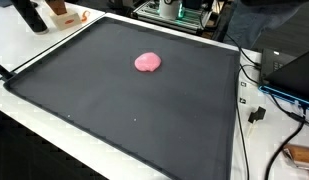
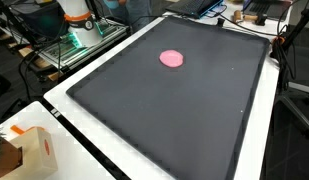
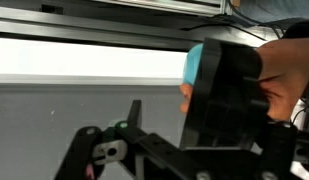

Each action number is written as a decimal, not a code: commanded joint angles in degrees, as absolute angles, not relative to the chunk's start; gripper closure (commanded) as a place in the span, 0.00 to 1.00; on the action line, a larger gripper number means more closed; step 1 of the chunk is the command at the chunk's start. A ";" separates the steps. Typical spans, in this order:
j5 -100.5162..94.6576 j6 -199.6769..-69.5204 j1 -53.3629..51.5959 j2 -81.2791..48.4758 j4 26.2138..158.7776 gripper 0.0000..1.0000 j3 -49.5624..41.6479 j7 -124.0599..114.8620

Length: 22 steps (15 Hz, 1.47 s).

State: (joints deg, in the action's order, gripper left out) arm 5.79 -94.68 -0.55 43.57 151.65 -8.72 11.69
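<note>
Mat [image 1: 114,120] of dark, matte, faintly speckled stuff covers most of the white table [image 1: 44,128]. It lies flat and four-sided, with a thin black border. On it sits a pink lump [image 1: 147,62], small, rounded and soft-looking, a little flattened, with an uneven outline. In both exterior views it rests on the far half of the mat, well clear of every edge, with nothing else on the mat.

The claw [image 3: 114,135] shows only in the wrist view: black metal links and a pointed black finger [image 3: 134,112], hard-edged with pale pivot points. It stands wide open, and I see nothing between its fingers. Only a bit of the pink lump shows in that view, so how far it lies from the claw I cannot tell.

Just beside the claw is a boxy black block [image 3: 229,95] with a light blue patch [image 3: 194,68] on its side, and a person's hand [image 3: 289,80] rests against it. The arm's pose is not clear from any view. A cardboard box [image 2: 34,150] stands at the table's near corner.
</note>
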 commanded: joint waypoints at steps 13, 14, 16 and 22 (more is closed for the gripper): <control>6.01 -95.05 0.79 43.38 151.24 0.46 -8.06 12.00; 6.01 -95.05 0.79 43.34 151.24 0.46 -8.06 12.00; 6.01 -95.05 0.79 43.29 151.24 0.46 -8.05 12.00; 6.01 -95.05 0.79 43.28 151.24 0.46 -8.04 12.00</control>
